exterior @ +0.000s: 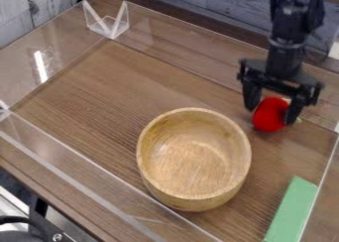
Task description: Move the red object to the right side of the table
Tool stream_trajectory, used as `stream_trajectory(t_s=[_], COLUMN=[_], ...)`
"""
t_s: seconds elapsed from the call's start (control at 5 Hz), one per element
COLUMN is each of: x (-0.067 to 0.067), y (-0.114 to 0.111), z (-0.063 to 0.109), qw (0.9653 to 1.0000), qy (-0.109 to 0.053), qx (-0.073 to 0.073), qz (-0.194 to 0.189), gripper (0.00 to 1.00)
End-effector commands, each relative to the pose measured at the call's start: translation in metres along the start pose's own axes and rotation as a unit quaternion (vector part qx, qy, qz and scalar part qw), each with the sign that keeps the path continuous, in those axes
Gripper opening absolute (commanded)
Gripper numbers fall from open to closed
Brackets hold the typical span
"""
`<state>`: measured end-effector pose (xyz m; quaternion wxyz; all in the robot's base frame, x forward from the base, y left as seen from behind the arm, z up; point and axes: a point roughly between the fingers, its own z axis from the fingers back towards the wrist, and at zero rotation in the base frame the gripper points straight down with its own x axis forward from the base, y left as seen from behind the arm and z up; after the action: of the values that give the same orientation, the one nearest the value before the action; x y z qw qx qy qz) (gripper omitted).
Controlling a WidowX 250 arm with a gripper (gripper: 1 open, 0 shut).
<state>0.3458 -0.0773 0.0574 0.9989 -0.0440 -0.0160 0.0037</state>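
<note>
A low clear wall [43, 72] borders the left side of the wood-grain table [106, 102], while a black cable [27, 229] curls at the lower left corner of the view. Near the upper left edge, a small clear bracket-like piece [109, 22] stands close to the border. Brown wood grain stretches from there across the middle, giving a broad run of tabletop between the left wall and the tan round bowl [193, 159], which sits in the lower center with its rim well inside the left border.

Right of the bowl and slightly beyond it, a small red toy strawberry [272, 115] rests near the table's right-hand border, a narrow strip of wood separating it from the rim. The dark gripper [279, 101] is poised over the toy, its jaws spread apart, with the strawberry low between them; whether either tip touches it cannot be told. Wood shows between the toy and the flat green block [292, 211], which lies at the lower right, beside the bowl and apart from it.
</note>
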Motion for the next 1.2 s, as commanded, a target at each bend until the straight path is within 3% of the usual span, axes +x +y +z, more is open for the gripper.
stream_trajectory(t_s=[0.0, 0.2, 0.4, 0.6, 1.0], x=[0.007, 0.007, 0.012, 0.014, 0.015], y=[0.012, 0.037, 0.071, 0.092, 0.102], z=[0.049, 0.074, 0.082, 0.081, 0.063], qw=[0.9981, 0.9958, 0.9932, 0.9917, 0.9924], qy=[-0.06, -0.083, -0.092, -0.098, -0.082], qx=[-0.001, 0.008, 0.023, 0.032, 0.043], qz=[0.016, 0.037, 0.068, 0.076, 0.081], gripper=[1.0, 1.0, 1.0, 1.0, 1.0])
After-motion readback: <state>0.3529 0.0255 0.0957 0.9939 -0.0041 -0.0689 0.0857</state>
